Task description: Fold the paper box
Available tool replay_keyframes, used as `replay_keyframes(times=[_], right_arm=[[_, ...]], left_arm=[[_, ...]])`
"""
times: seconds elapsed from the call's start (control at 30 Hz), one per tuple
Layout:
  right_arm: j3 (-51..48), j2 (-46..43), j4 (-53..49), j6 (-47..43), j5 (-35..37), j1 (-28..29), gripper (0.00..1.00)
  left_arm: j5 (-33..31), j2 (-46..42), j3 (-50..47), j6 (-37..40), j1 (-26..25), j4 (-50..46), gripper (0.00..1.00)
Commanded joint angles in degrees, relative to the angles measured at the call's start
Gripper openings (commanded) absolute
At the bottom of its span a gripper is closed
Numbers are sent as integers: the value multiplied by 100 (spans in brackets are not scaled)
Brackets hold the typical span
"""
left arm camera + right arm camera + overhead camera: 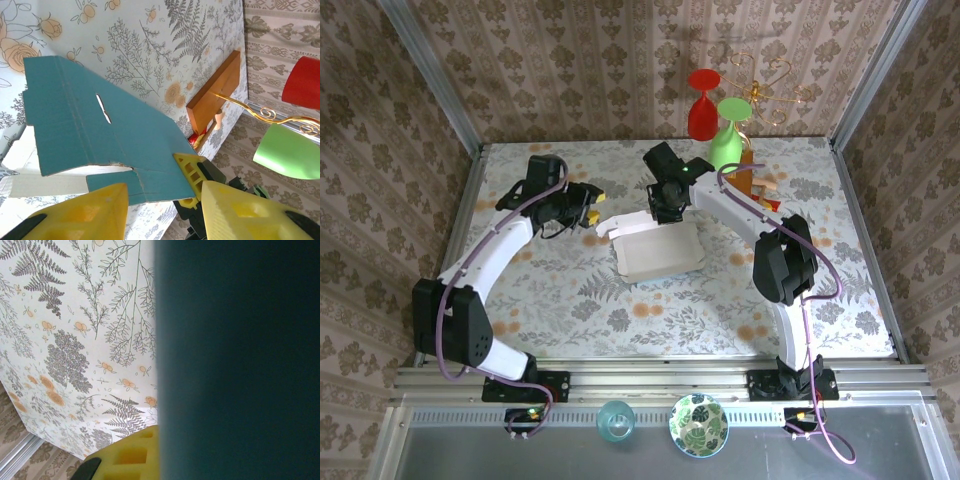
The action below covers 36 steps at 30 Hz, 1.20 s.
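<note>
The thin cardboard paper box, sky-blue outside and white inside, sits open side up near the middle of the floral-patterned bench, between the two arms. One long blue flap, cut with a narrow slot, stands raised off the bench, apparently so it can be creased over the tray.

The right end effector is pressed together on that flap's far edge. Its yellow finger lies flat against the blue face, and blue card sits right in front of the right wrist camera. This grip seems meant to hold the flap up and steady.

The left end effector is spread. The flap's lower corner lies just ahead of its yellow fingers and is not pinched, likely waiting to take or push the card.

A brown-orange upright wooden block stands behind, well apart from the fold.
</note>
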Motion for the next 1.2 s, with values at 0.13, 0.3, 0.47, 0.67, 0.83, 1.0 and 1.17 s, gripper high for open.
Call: replay_keyframes(times=[0.13, 0.3, 0.47, 0.67, 0.83, 1.0, 1.17], right_arm=[[-76, -175, -16, 95, -28, -50, 0], [-159, -173, 58, 117, -55, -50, 0], [-214, -184, 116, 121, -62, -67, 0], [-236, -168, 166, 137, -104, -66, 0], [-267, -182, 197, 127, -108, -67, 0], [-313, -215, 222, 133, -107, -67, 0], [-362, -226, 281, 127, -123, -76, 0]], left_arm=[[199, 325, -29, 79, -178, 127, 44], [241, 442, 31, -9, -316, 203, 44], [261, 434, -42, -116, -389, 254, 43], [279, 491, -107, -335, -501, 447, 40], [245, 482, -168, -488, -546, 534, 36], [228, 480, -238, -579, -547, 538, 28], [191, 444, -454, -746, -530, 657, 13]])
